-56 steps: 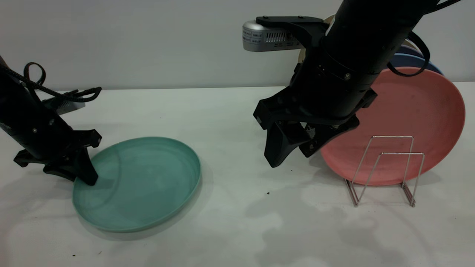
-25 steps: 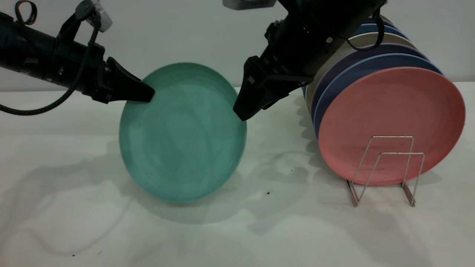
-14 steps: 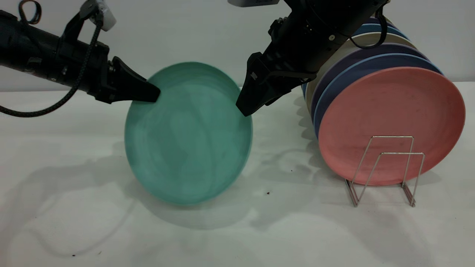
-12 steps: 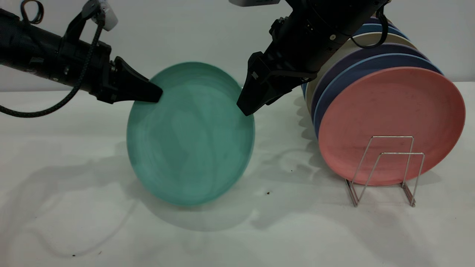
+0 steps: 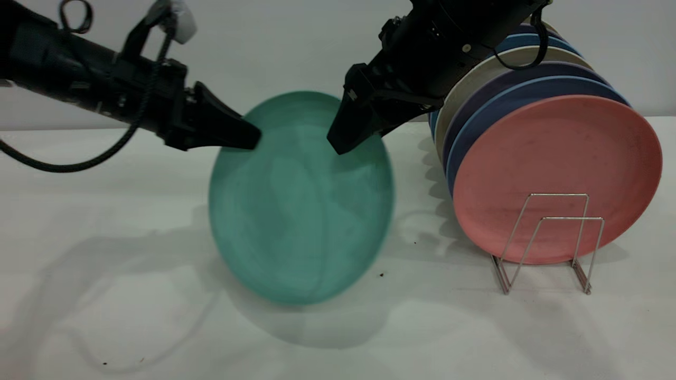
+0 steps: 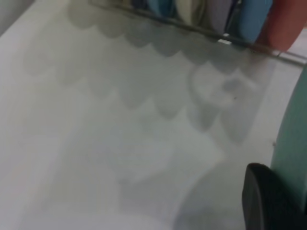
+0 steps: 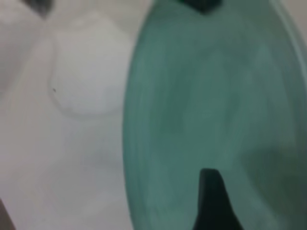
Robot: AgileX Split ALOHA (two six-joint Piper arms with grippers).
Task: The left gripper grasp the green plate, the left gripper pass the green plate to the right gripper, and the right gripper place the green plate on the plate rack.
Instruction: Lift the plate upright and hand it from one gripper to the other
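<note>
1. Left hand [image 5: 252, 141]: reaching in from the exterior view's left, high above the worktop [image 5: 105, 327], fingers clamped on the upper left rim of the green plate [image 5: 301, 200].
2. In the left wrist view, one dark finger [image 6: 266, 201] seen lying against the plate's edge [image 6: 293, 143], with the worktop below.
3. Right hand [image 5: 338, 145]: slanting down from the upper right, tip over the plate's upper right part, close to its rim. Its fingers are apart, not gripping the plate; only one dark finger [image 7: 211, 201] shows in the right wrist view, lying across the plate's face [image 7: 216, 96].
4. Green plate: held nearly upright on edge, face toward the exterior camera, between the two hands. Lower edge low over the worktop, shadow spread beneath; contact with the surface cannot be told.
5. Plate rack [image 5: 549, 237]: standing on the worktop to the right of the green plate, well apart from it, two front wire loops bare.
6. Salmon-pink plate [image 5: 560, 158]: upright just behind those loops.
7. More plates behind it in a row: dark blue plates [image 5: 507, 89], and a cream plate [image 5: 475, 71].
</note>
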